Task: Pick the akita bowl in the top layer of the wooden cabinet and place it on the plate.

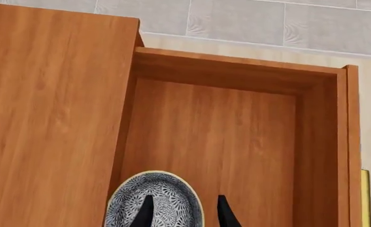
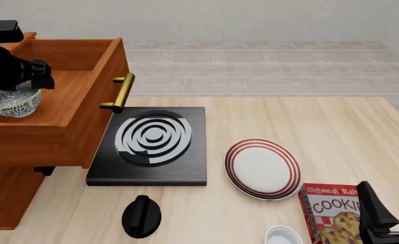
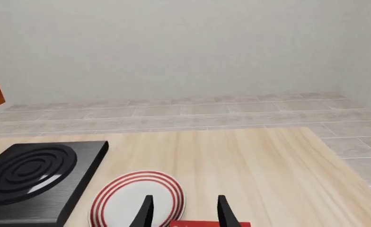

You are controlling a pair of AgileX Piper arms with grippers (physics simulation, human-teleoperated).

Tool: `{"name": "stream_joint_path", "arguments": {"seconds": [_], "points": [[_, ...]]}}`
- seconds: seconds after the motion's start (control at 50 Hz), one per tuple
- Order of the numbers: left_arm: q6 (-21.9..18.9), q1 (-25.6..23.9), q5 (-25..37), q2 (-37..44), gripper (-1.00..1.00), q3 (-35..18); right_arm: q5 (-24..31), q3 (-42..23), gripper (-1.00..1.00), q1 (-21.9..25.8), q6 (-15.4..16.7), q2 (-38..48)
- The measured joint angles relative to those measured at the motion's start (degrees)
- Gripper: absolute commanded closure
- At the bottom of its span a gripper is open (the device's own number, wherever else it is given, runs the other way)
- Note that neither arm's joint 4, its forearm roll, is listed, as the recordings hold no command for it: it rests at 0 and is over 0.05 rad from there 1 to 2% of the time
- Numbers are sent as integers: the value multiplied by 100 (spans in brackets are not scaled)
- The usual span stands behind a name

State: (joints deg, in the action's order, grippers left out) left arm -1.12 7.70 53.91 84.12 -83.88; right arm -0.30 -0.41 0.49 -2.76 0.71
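Note:
The wooden cabinet (image 2: 6, 195) stands at the table's left, and its top layer (image 2: 63, 134) is pulled out over the table, brass handle (image 2: 121, 91) forward. The akita bowl (image 2: 10, 102) sits inside that drawer near its left side. My left gripper (image 2: 18, 87) reaches down into the drawer onto the bowl. In the left wrist view the left gripper (image 1: 185, 204) is open and straddles the rim of the akita bowl (image 1: 163, 198), one finger inside and one outside. The plate (image 2: 262, 168) lies mid-table. My right gripper (image 2: 390, 197) hovers open at the front right, empty.
A black stove (image 2: 152, 138) with white rings lies between cabinet and plate. A cookie box (image 2: 330, 216) sits just left of my right gripper, a plain white small bowl (image 2: 283, 236) at the front edge, and a black knob-like object (image 2: 142, 216) in front of the stove.

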Motion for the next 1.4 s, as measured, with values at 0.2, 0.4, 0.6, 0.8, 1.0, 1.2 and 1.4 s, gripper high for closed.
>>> {"name": "stream_joint_path", "arguments": {"seconds": [0.2, 0.4, 0.6, 0.8, 1.0, 1.2, 1.4], "points": [[21, -30, -118, 34, -100, 140, -2, 2, -100, 5, 5, 10], [30, -75, -209, 46, -100, 251, 8, 3, -100, 6, 5, 3], [61, -131, -289, 50, -100, 352, 13, 4, -100, 4, 0, -3], [130, -202, -363, 17, 100, 428, 8, 5, -100, 1, -4, -2], [193, -253, -419, -57, 100, 432, 5, 6, -100, -2, -9, -2], [227, -361, -426, -101, 100, 435, 7, 6, -100, -3, -11, -5], [355, -602, -379, -197, 100, 398, 7, 7, -100, -4, -12, -6]]}}
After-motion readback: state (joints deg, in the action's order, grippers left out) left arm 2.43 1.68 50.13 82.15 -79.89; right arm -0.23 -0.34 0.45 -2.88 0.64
